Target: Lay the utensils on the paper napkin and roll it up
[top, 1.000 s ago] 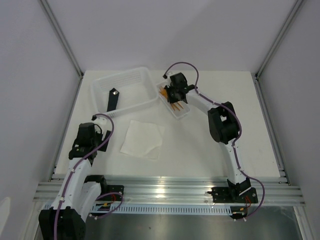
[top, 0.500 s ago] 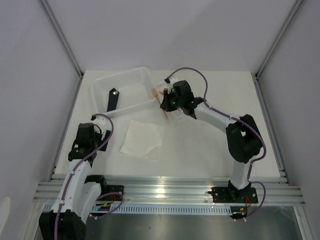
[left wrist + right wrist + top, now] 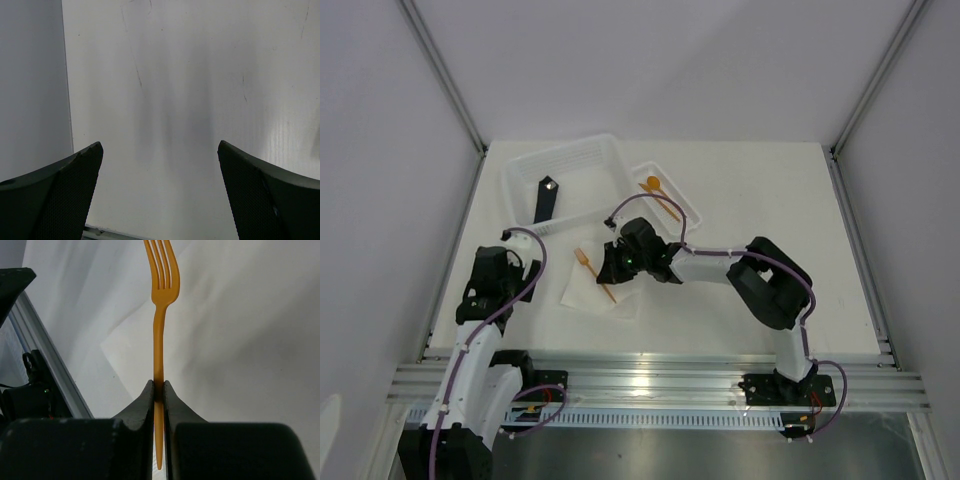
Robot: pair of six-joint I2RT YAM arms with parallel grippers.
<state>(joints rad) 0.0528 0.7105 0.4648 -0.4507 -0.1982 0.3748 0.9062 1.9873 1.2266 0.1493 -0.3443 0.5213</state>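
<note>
My right gripper (image 3: pixel 617 264) (image 3: pixel 158 385) is shut on the handle of an orange fork (image 3: pixel 592 273) (image 3: pixel 161 290). The fork hangs over the white paper napkin (image 3: pixel 579 290) (image 3: pixel 225 365), tines pointing away from the wrist. In the top view the arm hides the napkin's right part. An orange spoon (image 3: pixel 653 183) and a slim orange stick (image 3: pixel 667 207) lie in the small white tray (image 3: pixel 692 213) at the back. My left gripper (image 3: pixel 506 262) (image 3: pixel 160 145) is open over bare table left of the napkin, with nothing between its fingers.
A large white tray (image 3: pixel 520 165) at the back left holds a black flat bar (image 3: pixel 546 198). The left wall and a metal rail run close beside the left arm. The aluminium rail (image 3: pixel 650 380) borders the near edge.
The right arm carried the fork out of the small tray, leftward and nearer, to above the napkin. The left arm has not moved.
</note>
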